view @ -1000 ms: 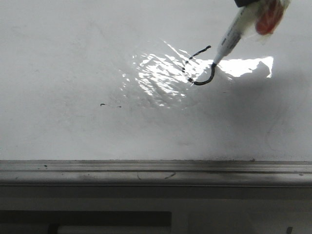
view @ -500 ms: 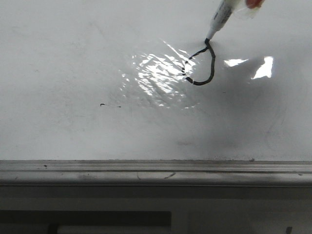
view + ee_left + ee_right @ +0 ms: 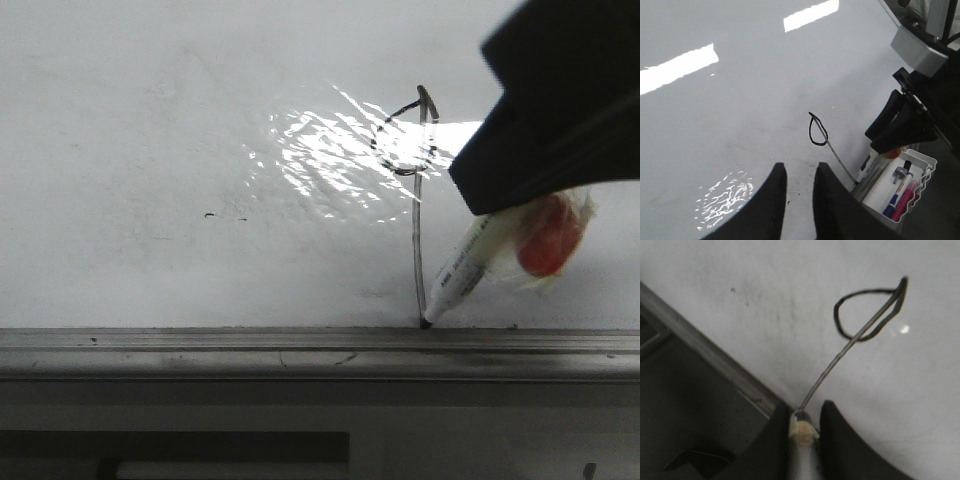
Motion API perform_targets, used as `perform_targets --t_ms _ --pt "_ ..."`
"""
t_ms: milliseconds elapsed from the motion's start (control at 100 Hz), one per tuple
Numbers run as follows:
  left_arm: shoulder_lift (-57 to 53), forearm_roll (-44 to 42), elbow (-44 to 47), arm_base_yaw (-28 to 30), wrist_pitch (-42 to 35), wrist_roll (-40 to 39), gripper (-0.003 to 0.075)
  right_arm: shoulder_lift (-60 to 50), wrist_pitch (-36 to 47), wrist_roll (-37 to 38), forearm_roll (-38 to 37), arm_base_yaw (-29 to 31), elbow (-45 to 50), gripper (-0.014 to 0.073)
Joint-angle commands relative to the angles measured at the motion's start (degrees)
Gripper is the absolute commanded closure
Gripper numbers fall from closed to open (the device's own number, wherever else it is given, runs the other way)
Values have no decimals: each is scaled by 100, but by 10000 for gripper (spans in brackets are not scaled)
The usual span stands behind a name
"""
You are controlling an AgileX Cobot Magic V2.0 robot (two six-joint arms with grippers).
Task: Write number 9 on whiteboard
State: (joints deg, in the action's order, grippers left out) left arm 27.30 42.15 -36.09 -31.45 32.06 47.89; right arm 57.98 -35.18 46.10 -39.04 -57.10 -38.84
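Observation:
The number 9 (image 3: 419, 200) is drawn in thin black on the whiteboard (image 3: 150, 120): a small loop at the top and a long stem down to the ledge. It also shows in the left wrist view (image 3: 818, 134) and the right wrist view (image 3: 867, 315). My right gripper (image 3: 804, 420) is shut on a white marker (image 3: 462, 275); the marker tip touches the board at the stem's lower end, right at the grey ledge (image 3: 250, 352). My left gripper (image 3: 799, 172) hovers over the board left of the figure, jaws a little apart and empty.
A white tray (image 3: 912, 182) with several markers hangs beside the board's ledge, close to the right arm. A tiny black dash (image 3: 210, 214) marks the board to the left. A glare patch (image 3: 330, 160) lies beside the loop.
The marker closed the loop at its top, then ran straight down to the ledge, drawing the stem. The right arm has come down into the front view.

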Motion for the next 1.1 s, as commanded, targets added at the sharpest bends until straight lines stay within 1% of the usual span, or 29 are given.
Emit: perform_targets --t_ms 0,170,260,310,380,430,480,530,560,630,660,720,780,850,920,1090 --pt "27 154 -167 8 -255 -78 604 23 -307 11 -287 -14 8 662" --pt "27 154 -167 8 -255 -78 604 -182 120 11 -394 -47 -120 662" --pt "27 154 -167 8 -255 -78 601 -433 161 -86 -394 -261 -453 662" --pt "27 154 -167 8 -212 -78 580 -582 95 -248 -394 -408 -655 662" --pt "52 154 -167 8 -64 -78 492 -697 -27 -465 -394 -617 -916 662" --pt "155 154 -167 8 116 -78 393 -710 -151 -594 -394 -760 -1060 662" --pt "319 154 -167 8 301 -67 316 -710 -250 -782 -394 -917 -1136 662" --pt "545 204 -167 8 500 -50 273 -680 -293 -1004 -352 -1049 -1158 662" --pt "732 294 -167 -2 612 39 266 -648 -293 -1199 -302 -1120 -1158 662" --pt "1100 716 -178 -2 901 589 277 -556 -293 -1748 -73 -1285 -1158 662" --pt "1249 984 -178 -2 1011 943 284 -516 -293 -2021 46 -1345 -1158 662" --pt "1528 1593 -178 -2 1270 1895 302 -450 -304 -2556 252 -1452 -1158 662" --pt "1827 2182 -178 -2 1529 2881 310 -373 -294 -2795 323 -1491 -1158 662" --pt "2121 2598 -178 -2 1745 3678 314 -323 -269 -2819 323 -1491 -1158 662" --pt "2432 2756 -189 -2 1858 4027 314 -300 -168 -2824 323 -1491 -1158 662" --pt "3013 2971 -210 -98 1921 4402 314 -300 404 -2824 313 -1491 -1158 662"
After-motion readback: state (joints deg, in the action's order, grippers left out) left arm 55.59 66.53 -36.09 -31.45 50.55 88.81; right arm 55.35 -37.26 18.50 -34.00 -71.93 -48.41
